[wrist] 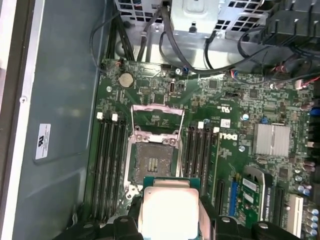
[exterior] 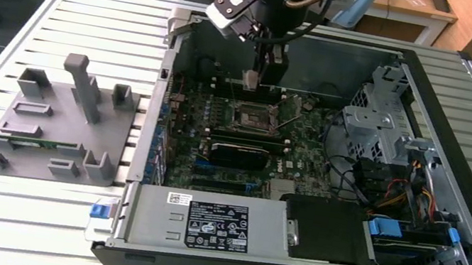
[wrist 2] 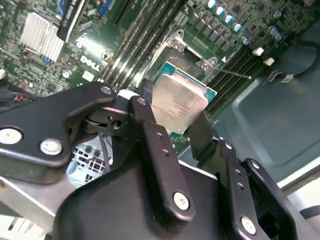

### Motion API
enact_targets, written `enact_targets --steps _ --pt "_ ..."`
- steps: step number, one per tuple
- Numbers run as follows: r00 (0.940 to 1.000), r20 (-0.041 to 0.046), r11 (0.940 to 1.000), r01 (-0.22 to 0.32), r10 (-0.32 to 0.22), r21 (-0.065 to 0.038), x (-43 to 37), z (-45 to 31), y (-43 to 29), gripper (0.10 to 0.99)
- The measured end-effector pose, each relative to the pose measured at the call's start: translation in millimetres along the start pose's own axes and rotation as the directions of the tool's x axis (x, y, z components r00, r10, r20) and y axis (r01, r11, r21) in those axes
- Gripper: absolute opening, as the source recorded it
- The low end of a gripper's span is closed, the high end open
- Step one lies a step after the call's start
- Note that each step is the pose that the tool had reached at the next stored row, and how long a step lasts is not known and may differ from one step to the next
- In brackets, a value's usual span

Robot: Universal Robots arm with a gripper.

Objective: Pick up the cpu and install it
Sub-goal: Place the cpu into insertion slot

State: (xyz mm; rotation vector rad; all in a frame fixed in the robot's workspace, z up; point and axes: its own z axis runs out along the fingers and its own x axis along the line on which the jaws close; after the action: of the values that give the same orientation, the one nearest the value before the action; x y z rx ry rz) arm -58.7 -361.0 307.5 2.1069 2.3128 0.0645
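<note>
Well, from the exterior view, my claw (exterior: 255, 82) hangs inside the open computer case (exterior: 459, 177), over the motherboard (exterior: 300, 125). It is clamped on the cpu (exterior: 249, 80), a small pale tile between the fingers. The socket (exterior: 249, 115) lies below the claw and a little toward the near side of the case, close but apart. On the bench (exterior: 91, 22), well off to the exterior view's left, the grey fixture (exterior: 55, 124) carries a green strip (exterior: 35, 141). A printed label (exterior: 218, 227) sits on the metal box at the case's front; I leave its text unread.

From the second wrist view, the cpu (wrist 2: 179, 102) is pinched by two opposite edges, silvery top facing the camera, with faint print on it. My claw (wrist 2: 175, 119) holds it clear of the board, the socket (wrist 2: 184, 50) beyond it with its metal frame.

From the first wrist view, the cpu (wrist: 170, 210) shows flat and nearly square, so it has no long axis to speak of. Its edges seem about parallel to the socket (wrist: 152, 161), though the angle makes me unsure. The socket's frame (wrist: 156, 117) stands flipped open, and the seat appears bare. My claw (wrist: 170, 227) grips the chip short of the socket. A white sticker (wrist: 42, 141) marks the case wall, and white lettering is printed on the board.
</note>
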Motion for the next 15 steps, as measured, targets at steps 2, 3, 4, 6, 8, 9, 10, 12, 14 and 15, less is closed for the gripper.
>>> enact_targets --steps 2,3,4,6,8,9,10,12,14,15 --pt "1.0 0.0003 1.0 0.0 0.0 0.0 0.2 3.5 -0.1 0.529" --pt "1.0 0.0003 1.0 0.0 0.0 0.0 0.4 5.4 -0.2 0.529" --pt "1.0 0.0002 1.0 0.0 0.0 0.0 0.5 7.3 0.0 0.529" --pt "1.0 0.0001 1.0 0.0 0.0 0.0 0.8 9.8 0.7 0.529" --pt "1.0 -0.0004 1.0 0.0 0.0 0.0 0.8 11.1 0.9 0.529" --pt "1.0 -0.0005 1.0 0.0 0.0 0.0 0.9 11.7 0.9 0.529" --pt "1.0 -0.0005 1.0 0.0 0.0 0.0 1.0 12.2 1.0 0.529" --pt "1.0 -0.0005 1.0 0.0 0.0 0.0 1.4 13.4 1.1 0.529" --pt "1.0 -0.0006 1.0 0.0 0.0 0.0 1.4 14.4 1.1 0.529" --pt "1.0 -0.0005 1.0 0.0 0.0 0.0 1.6 15.0 1.0 0.529"
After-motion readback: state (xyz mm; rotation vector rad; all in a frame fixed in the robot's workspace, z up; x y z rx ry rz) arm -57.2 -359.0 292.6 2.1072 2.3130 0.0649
